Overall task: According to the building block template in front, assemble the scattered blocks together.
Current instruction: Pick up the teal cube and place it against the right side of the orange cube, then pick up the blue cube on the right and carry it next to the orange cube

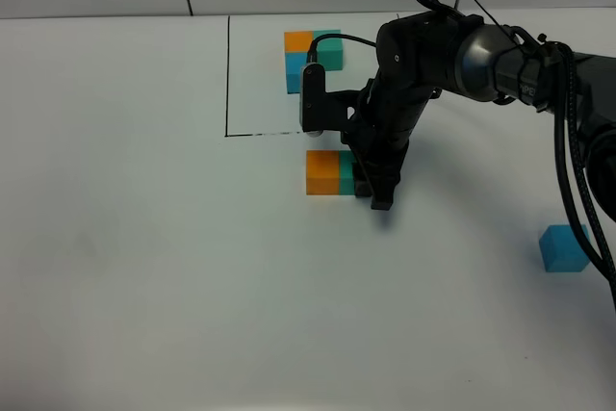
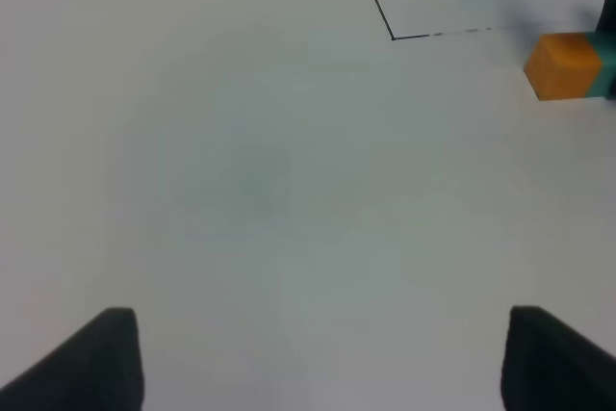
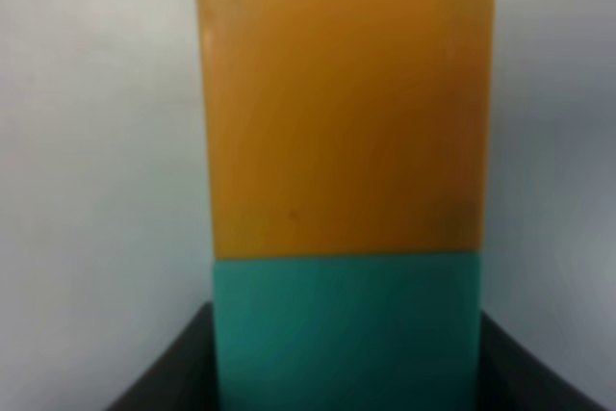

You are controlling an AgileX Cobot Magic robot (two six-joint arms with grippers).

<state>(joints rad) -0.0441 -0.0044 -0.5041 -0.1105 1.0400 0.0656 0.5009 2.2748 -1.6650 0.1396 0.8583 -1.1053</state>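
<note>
- The right gripper [image 1: 371,188] is shut against the right side of the teal-green block [image 1: 347,172], with nothing between its fingers. This block touches the orange block [image 1: 321,172] at its left. The pair sits just on the near side of the black frame line [image 1: 260,134].
- The left gripper [image 2: 318,363] is wide open over the bare table [image 2: 241,190] and holds nothing.
- The template [image 1: 300,57] lies far, inside the frame: orange at left, teal-green at right, blue on the near side of the orange.
- The step in hand seems to be pressing the teal-green block against the orange one. To do it well, I would keep the two faces flush and the edges in one line. Then I would slowly lift straight up, so the pair does not turn.
- The sky-blue block [image 1: 563,247] lies well apart at the near right. By the template, it should go to the near side of the orange one.
- I can read no brand, label or writing anywhere.
</note>
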